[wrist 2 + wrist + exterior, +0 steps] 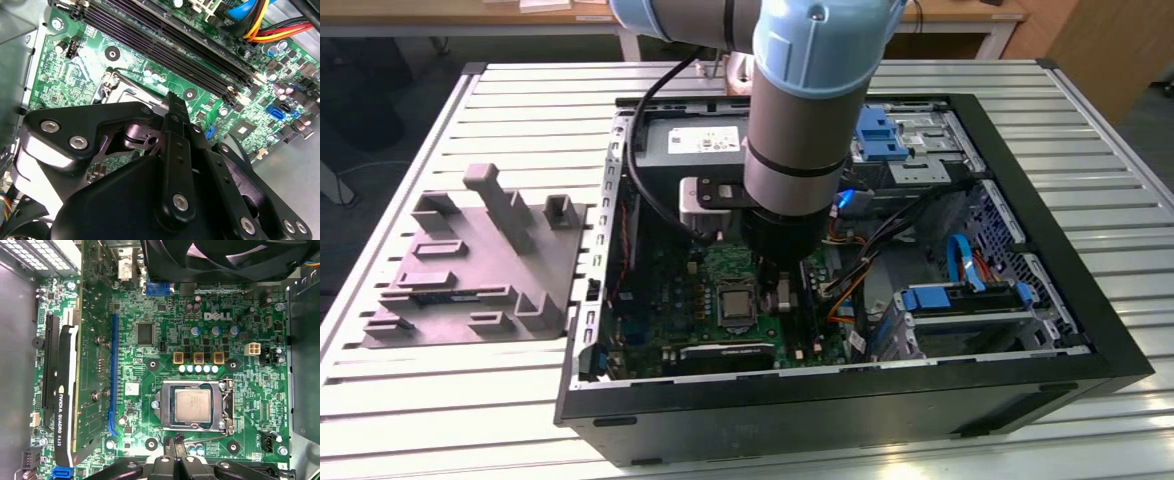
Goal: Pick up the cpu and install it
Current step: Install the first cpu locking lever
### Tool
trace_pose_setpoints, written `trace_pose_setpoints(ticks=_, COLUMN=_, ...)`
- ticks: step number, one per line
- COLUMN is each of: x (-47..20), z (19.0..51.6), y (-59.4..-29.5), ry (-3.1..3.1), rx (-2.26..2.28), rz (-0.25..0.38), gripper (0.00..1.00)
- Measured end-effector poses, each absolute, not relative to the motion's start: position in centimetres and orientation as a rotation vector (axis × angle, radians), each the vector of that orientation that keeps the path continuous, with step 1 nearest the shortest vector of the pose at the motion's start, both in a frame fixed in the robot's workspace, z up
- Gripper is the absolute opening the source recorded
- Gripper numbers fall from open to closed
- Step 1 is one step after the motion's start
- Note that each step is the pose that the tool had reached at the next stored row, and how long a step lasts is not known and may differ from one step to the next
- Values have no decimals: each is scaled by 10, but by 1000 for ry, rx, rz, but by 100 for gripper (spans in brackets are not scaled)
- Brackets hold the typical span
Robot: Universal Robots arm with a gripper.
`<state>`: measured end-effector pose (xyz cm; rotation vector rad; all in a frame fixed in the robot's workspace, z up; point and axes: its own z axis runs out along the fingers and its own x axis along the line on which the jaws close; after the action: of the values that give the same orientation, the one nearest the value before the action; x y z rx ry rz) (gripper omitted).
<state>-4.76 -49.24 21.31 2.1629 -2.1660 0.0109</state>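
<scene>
The cpu (192,405), a small silvery square chip, lies flat inside the silver-framed socket (197,405) on the green motherboard (150,315) in the first wrist view. My gripper (172,443) hangs just beside the socket's edge, a little off the cpu, with its dark fingers shut together and nothing between them. In the second wrist view the gripper's tip (171,98) points down at the board close to the socket's metal lever (117,77). In the exterior view the arm (794,150) reaches down into the open computer case (854,400), over the socket (735,303).
A grey moulded tray (467,270) rests on the slatted table at the exterior view's left, outside the case. Long black memory sticks (165,35), a black expansion card (65,390), a fan (225,260), coloured cables (265,25) and blue drive brackets (961,297) crowd the case.
</scene>
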Motion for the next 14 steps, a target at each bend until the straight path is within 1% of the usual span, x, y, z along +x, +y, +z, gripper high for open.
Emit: trace_pose_setpoints(ticks=14, x=-48, z=213, y=-494, ry=-2166, rx=2163, rz=11, gripper=11)
